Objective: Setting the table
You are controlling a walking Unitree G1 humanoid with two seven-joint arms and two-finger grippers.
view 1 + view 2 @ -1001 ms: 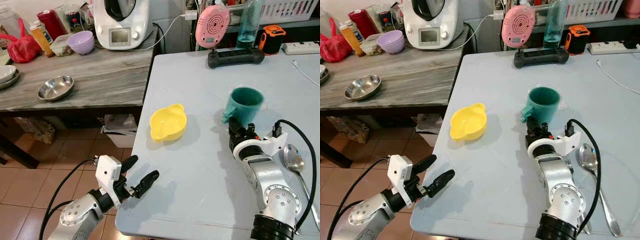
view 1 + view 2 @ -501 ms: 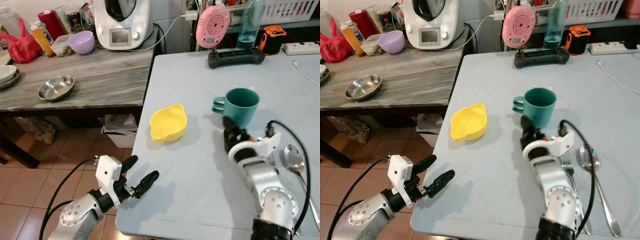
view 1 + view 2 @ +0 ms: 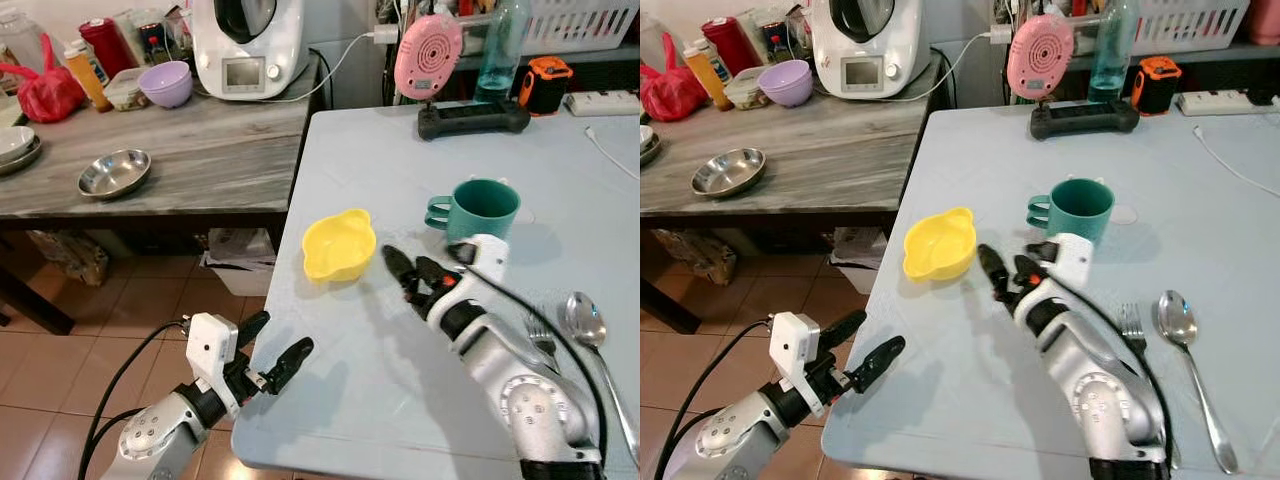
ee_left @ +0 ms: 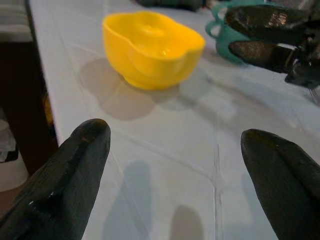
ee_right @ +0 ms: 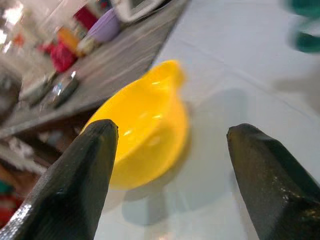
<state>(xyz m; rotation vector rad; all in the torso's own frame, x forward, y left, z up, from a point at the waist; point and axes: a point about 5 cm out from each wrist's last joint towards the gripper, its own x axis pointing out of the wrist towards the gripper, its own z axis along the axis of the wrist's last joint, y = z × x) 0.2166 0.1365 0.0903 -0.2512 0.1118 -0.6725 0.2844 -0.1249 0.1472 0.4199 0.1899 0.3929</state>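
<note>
A pale grey table (image 3: 400, 160) stood in front of the robot, smooth and faintly glossy. On it, near the left edge, sat a yellow bowl (image 3: 338, 246) of shiny plastic, rounded, with two small lobed handles; the line through those handles ran from the near left to the far right, one handle pointing at the far right corner. To its right stood a teal mug (image 3: 483, 209), upright and matte, its loop handle pointing left toward the bowl.

The right gripper (image 3: 413, 272) hung low over the table between bowl and mug, just beside the bowl's right side, its two black fingers spread apart with nothing held and aimed left at the bowl. The wrist view from that arm showed the bowl's yellow wall lying between the fingers (image 5: 85, 175), apart from them. The left gripper (image 3: 272, 350) waited at the near left edge of the table, off the corner, fingers likewise spread and empty, pointing along the tabletop at the bowl, well short of it.

At the near right lay a steel fork (image 3: 540, 343) and a spoon (image 3: 588, 322), side by side, their long axes running near to far, heads at the far end. At the far edge stood a pink round fan (image 3: 428, 55) and a black controller (image 3: 474, 117). Left of the grey table was a wooden counter (image 3: 200, 150) with grey grain, bearing a steel dish (image 3: 113, 173), a lilac bowl (image 3: 166, 84) and a white kitchen machine (image 3: 243, 45).
</note>
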